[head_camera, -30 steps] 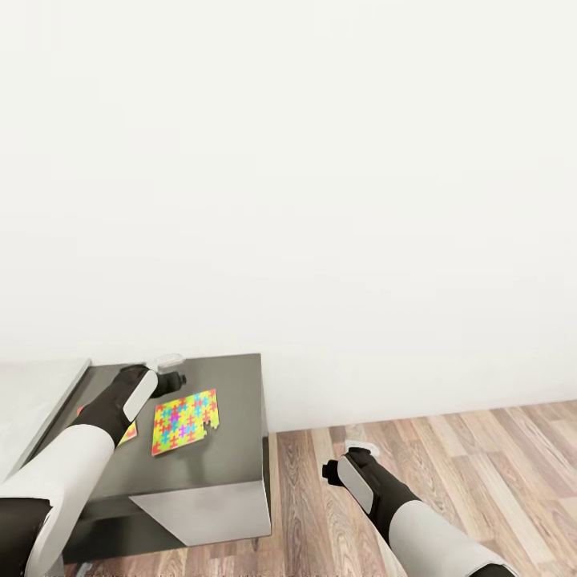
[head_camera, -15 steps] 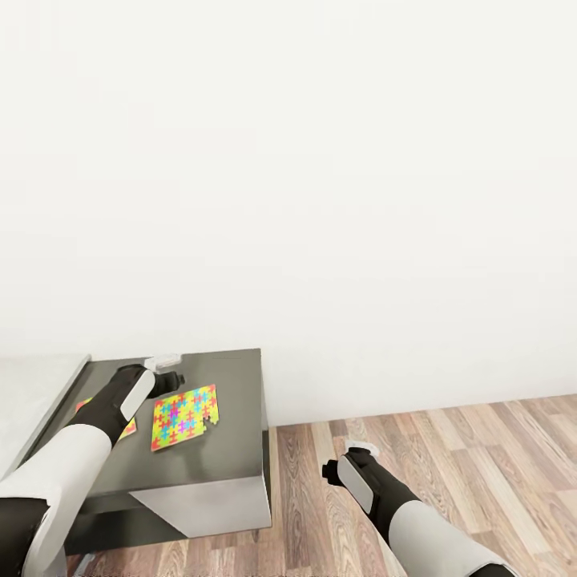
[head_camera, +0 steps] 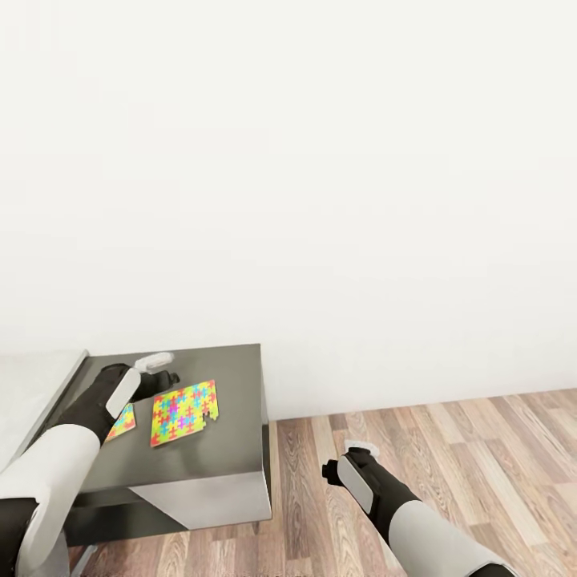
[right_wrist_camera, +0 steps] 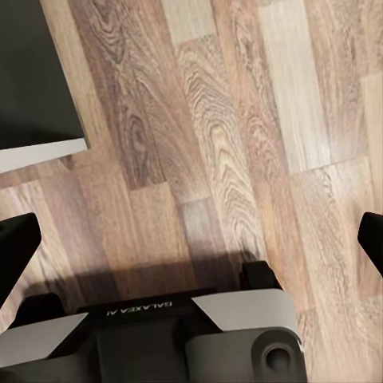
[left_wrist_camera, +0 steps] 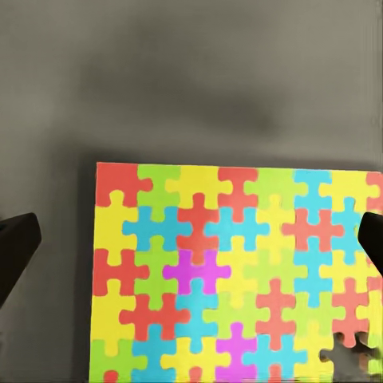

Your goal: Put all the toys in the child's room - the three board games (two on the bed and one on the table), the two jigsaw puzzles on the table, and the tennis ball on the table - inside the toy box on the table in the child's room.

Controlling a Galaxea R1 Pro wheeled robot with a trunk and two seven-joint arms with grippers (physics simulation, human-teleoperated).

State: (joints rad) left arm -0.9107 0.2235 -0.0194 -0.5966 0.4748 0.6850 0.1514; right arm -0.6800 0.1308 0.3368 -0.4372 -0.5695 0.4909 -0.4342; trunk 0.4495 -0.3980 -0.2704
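Observation:
A colourful jigsaw puzzle [head_camera: 183, 413] lies flat on the dark grey table [head_camera: 232, 457]. In the left wrist view that puzzle [left_wrist_camera: 231, 271] sits to the lower right below my open left gripper [left_wrist_camera: 194, 247], running under the right fingertip and out of the picture. My left gripper [head_camera: 167, 378] hovers over the table just behind the puzzle. A second puzzle [head_camera: 122, 421] peeks out beside my left forearm, partly hidden. My right gripper [head_camera: 328, 471] hangs open over the wooden floor, holding nothing. The toy box, board games and tennis ball are out of view.
A white bed [head_camera: 32, 393] adjoins the table on the left. A plain white wall stands behind. Wooden floor [head_camera: 449, 457] spreads to the right. The right wrist view looks down on the table's corner [right_wrist_camera: 32, 72] and my own base [right_wrist_camera: 183, 335].
The head view has tilted slightly, so the table sits higher in the picture. My left arm has shifted left, uncovering more of the second puzzle. The right arm has not moved.

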